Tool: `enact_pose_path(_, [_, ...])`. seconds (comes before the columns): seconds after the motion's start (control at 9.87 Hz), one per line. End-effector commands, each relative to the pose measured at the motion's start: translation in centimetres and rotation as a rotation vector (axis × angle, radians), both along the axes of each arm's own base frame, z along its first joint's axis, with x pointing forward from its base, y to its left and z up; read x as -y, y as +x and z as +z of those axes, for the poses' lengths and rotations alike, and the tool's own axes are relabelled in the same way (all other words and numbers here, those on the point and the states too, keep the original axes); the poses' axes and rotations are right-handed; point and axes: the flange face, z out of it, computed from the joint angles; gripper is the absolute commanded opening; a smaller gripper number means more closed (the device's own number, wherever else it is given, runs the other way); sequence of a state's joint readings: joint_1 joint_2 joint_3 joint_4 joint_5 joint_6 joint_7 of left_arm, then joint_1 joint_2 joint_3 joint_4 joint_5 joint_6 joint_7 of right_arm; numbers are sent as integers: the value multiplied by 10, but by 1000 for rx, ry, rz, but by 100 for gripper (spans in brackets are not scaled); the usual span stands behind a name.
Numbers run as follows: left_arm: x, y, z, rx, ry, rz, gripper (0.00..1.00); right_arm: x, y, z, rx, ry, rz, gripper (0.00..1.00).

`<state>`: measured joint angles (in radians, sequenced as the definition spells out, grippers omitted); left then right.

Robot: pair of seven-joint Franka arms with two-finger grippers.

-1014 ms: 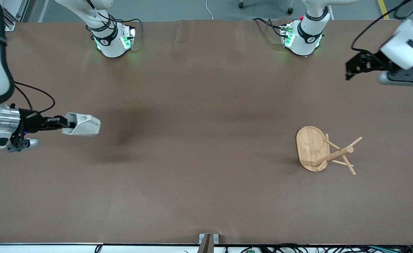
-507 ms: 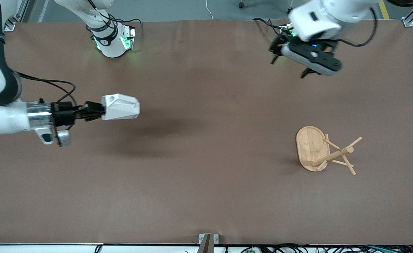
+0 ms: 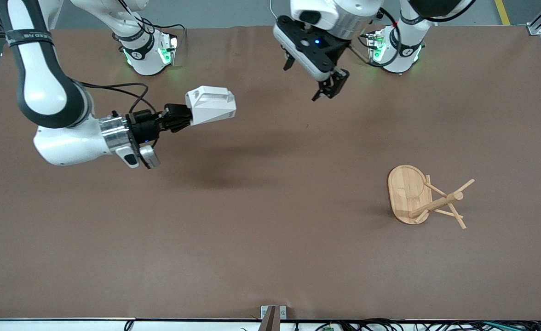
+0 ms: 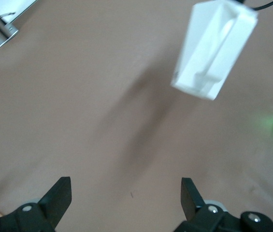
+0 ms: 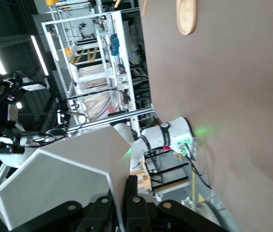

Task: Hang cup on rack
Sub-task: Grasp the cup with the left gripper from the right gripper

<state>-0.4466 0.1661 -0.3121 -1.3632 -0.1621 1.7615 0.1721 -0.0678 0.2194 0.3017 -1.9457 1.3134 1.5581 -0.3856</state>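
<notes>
So we're mid-carry here: the right hand (image 3: 171,118) is pinched tight on the small matte white faceted cup (image 3: 210,105), holding it sideways in the air over the brown surface (image 3: 270,239), toward the right arm's end. The light bamboo mug rack with the oval base and thin pegs (image 3: 424,197) is well apart, toward the left arm's end. The left hand (image 3: 328,87) hovers spread wide and empty over the middle. Next move looks like a handover or a long reach across, then lining the handle hole up with a peg.
</notes>
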Motion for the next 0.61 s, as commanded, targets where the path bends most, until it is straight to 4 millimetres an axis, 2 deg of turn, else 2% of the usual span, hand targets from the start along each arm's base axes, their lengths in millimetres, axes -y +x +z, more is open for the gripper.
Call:
enact_pose_path(0.0, [33,-3,-17,13,-9,-128,100,-27,-21,-2,-20,44,-35,0])
enact_pose_path(0.1, [42,-16,-13,18,-11,-147,100,-32,-22,-3,-30,56,-36,0])
enact_pose_path(0.3, [45,-17,-16,15,-6,-146,100,-47,-28,-3,-66,105,-47,0])
enact_pose_path(0.51, [61,-26,-25,25,9,-168,100,-50,-30,-4,-69,108,-40,1])
